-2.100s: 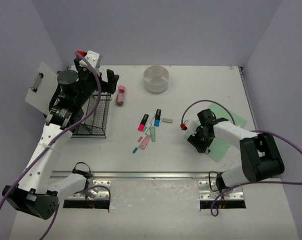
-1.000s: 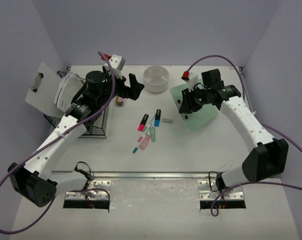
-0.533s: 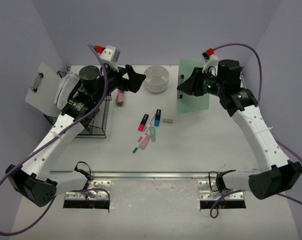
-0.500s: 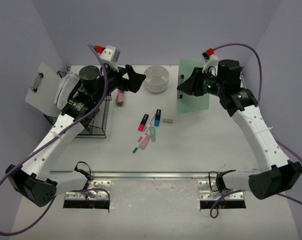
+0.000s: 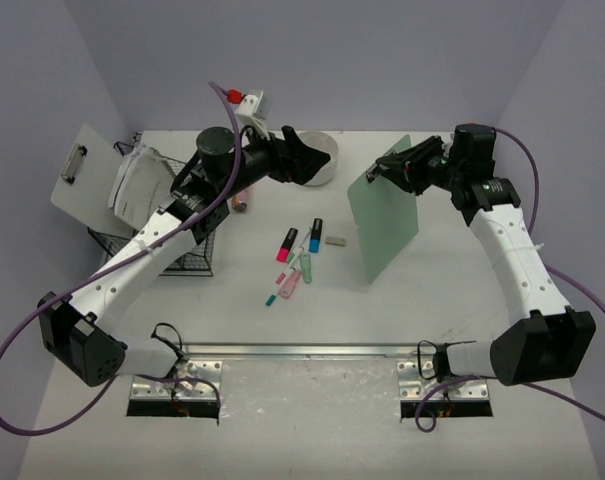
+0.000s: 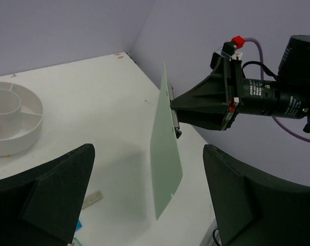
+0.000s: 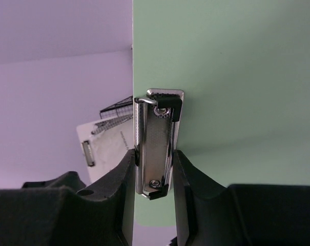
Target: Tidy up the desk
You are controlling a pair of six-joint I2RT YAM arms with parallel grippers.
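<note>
Right of the round dish (image 6: 16, 141), right gripper (image 7: 153, 169): clamped on the metal clip (image 7: 156, 138) of the green clipboard (image 5: 387, 225), board hanging tilted
Left gripper (image 5: 300, 160): fingers spread, empty, raised by the round dish

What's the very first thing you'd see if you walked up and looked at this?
The big green clipboard jumps out: the right gripper pinches it at its metal clip and holds it upright over the right side of the desk. Next, the left gripper, fingers spread wide, hangs by the round white tray at the back. Bright pens lie scattered in the middle.
</note>
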